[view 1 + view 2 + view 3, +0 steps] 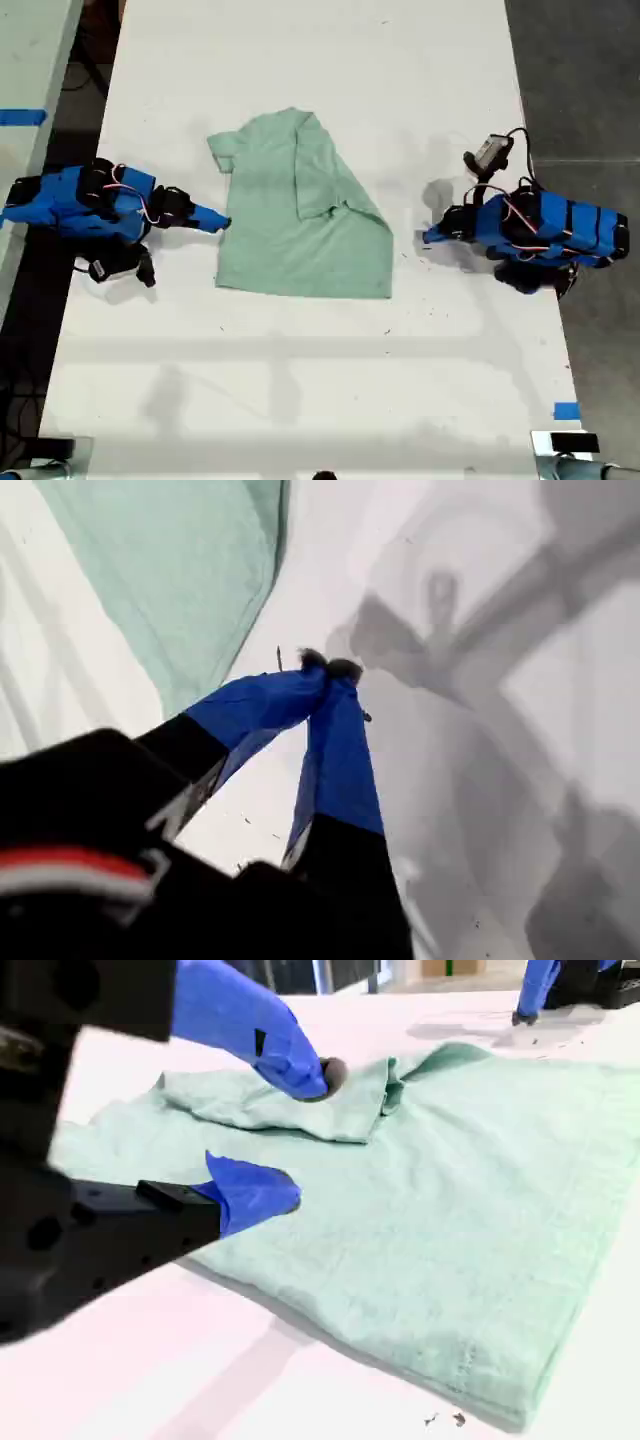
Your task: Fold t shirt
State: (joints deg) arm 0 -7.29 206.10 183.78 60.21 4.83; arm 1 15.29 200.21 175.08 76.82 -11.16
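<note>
The pale mint-green t shirt lies on the white table, with one side folded over itself toward the middle. My second gripper is at the shirt's edge on the exterior view's left. In the second wrist view this gripper is open, one finger above the cloth and one at its border. My first gripper sits on the exterior view's right, a short gap from the shirt. The first wrist view shows it shut on nothing over bare table, the shirt off to one side.
A small black device with a cable sits beside the arm on the exterior view's right. Blue tape marks the table's near corner on that side. Dark floor lies past the table's edge there.
</note>
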